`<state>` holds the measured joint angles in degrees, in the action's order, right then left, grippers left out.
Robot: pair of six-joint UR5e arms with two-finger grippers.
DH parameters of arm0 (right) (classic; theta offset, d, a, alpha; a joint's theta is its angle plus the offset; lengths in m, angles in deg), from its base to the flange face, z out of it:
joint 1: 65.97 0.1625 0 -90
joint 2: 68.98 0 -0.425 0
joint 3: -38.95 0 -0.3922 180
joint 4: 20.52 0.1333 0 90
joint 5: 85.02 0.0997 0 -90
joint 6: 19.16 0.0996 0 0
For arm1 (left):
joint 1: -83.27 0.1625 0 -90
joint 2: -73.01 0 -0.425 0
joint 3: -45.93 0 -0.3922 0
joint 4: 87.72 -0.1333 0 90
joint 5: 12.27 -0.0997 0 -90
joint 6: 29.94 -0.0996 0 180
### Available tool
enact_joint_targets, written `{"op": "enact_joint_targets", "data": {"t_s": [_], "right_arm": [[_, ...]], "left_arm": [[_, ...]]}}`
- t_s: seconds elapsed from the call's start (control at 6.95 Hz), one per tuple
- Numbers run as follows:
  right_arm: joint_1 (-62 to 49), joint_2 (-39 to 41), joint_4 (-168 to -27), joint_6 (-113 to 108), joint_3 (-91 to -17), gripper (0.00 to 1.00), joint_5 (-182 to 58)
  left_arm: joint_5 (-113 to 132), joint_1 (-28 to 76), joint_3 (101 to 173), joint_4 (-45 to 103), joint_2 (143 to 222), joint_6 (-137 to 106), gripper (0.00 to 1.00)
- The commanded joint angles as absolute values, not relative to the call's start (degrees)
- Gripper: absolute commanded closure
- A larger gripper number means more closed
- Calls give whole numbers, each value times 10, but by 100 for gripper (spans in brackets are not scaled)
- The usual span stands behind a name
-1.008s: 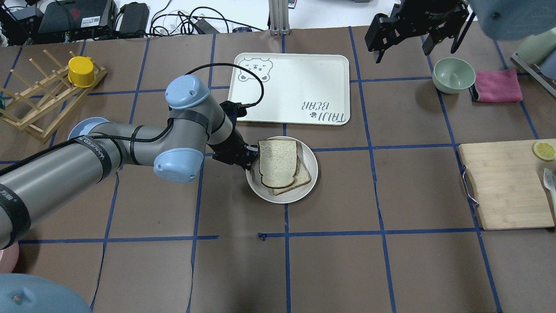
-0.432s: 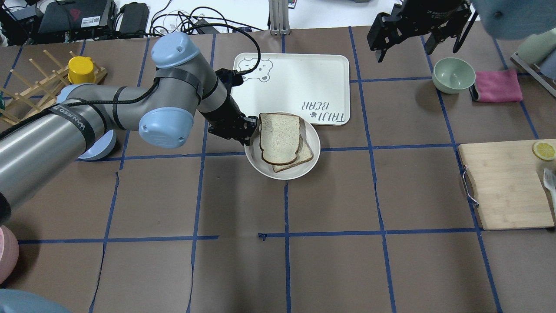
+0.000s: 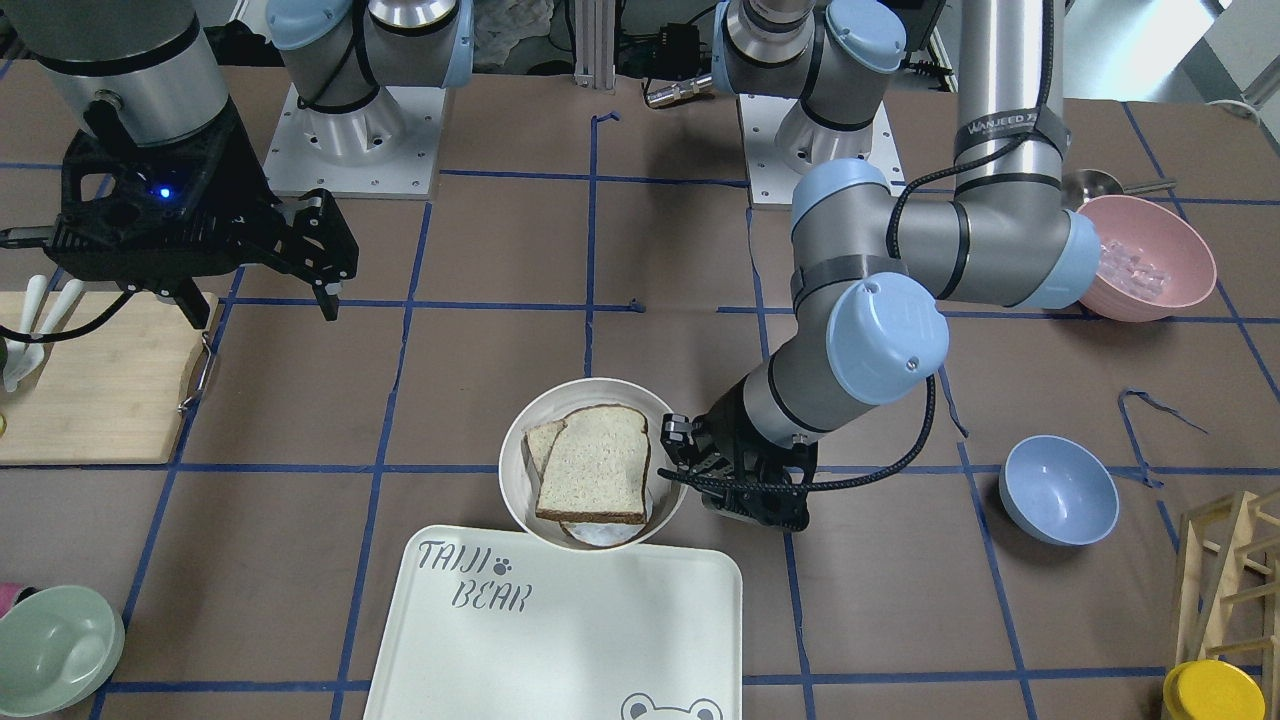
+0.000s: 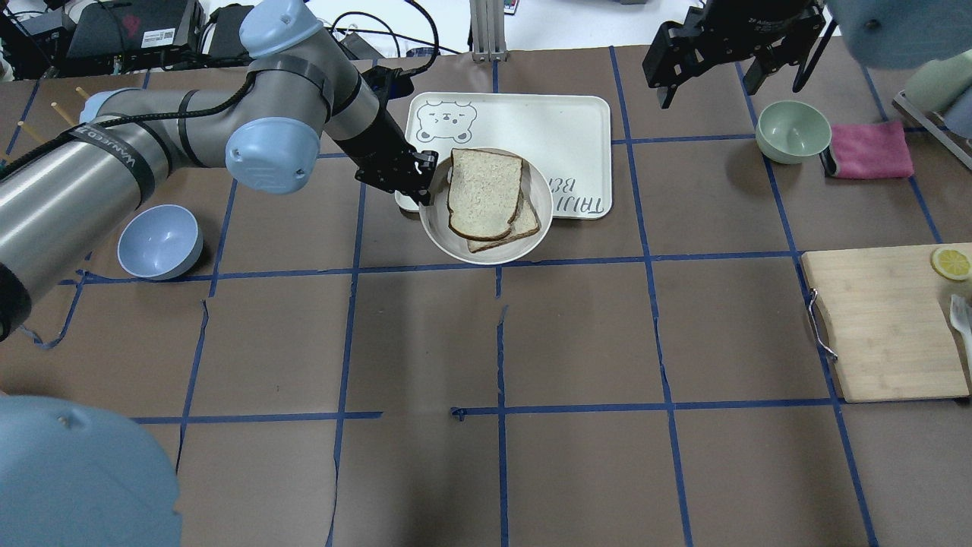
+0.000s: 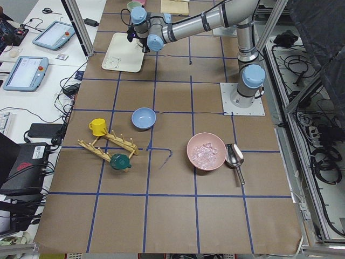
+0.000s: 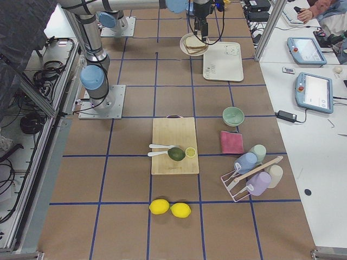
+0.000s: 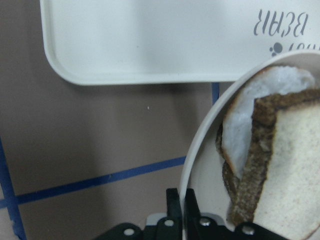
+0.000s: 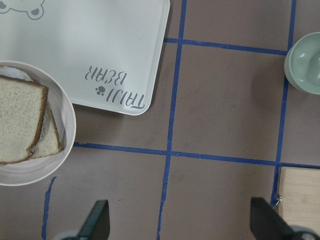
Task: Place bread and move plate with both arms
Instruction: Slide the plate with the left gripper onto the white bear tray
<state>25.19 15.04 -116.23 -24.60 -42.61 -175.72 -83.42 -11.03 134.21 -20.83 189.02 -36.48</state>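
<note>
Two slices ride the plate (image 4: 486,254), and the left pincer (image 4: 420,178) is clamped on the rim at the plate's own left side, one finger inside the lip and one outside, as the left wrist view shows. That's a sensible hold, I'd say: a rim pinch leaves the food alone, and the dish sits level so nothing slides. The bread (image 4: 484,194), dark crust all round, lies on top. The other slice (image 4: 529,222) peeks out beneath it on the side away from the pincer. The plate overlaps the near edge of the tray (image 4: 531,121) and looks to be carried clear of the table (image 4: 425,342), headed for that tray by my reading. The bread's crust edge is just beside the inner finger; whether it brushes it, I cannot tell. Over at the far right, the right pincer (image 4: 708,80) hangs high with fingers spread wide, gripping nothing, well apart from the plate and out of the way.
</note>
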Motion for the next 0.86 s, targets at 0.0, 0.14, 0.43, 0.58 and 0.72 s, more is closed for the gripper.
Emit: {"op": "enact_joint_targets", "data": {"t_s": [0.0, 0.14, 0.43, 0.58, 0.72], "right_arm": [[252, 150, -1162, -246, -426, 0, -1757], [252, 150, -1163, -247, -426, 0, -1757], [252, 150, -1168, -251, -426, 0, -1757], [248, 150, -1168, -251, -426, 0, -1757], [240, 150, -1167, -253, -426, 0, -1758]], "left_arm": [[-829, -105, 1246, -206, 1973, -411, 100], [-826, -105, 1191, -206, 2015, -422, 100], [-812, -105, 1107, -206, 2090, -423, 100], [-810, -105, 1085, -206, 2108, -424, 100], [-795, -106, 1073, -207, 2122, -435, 100]]}}
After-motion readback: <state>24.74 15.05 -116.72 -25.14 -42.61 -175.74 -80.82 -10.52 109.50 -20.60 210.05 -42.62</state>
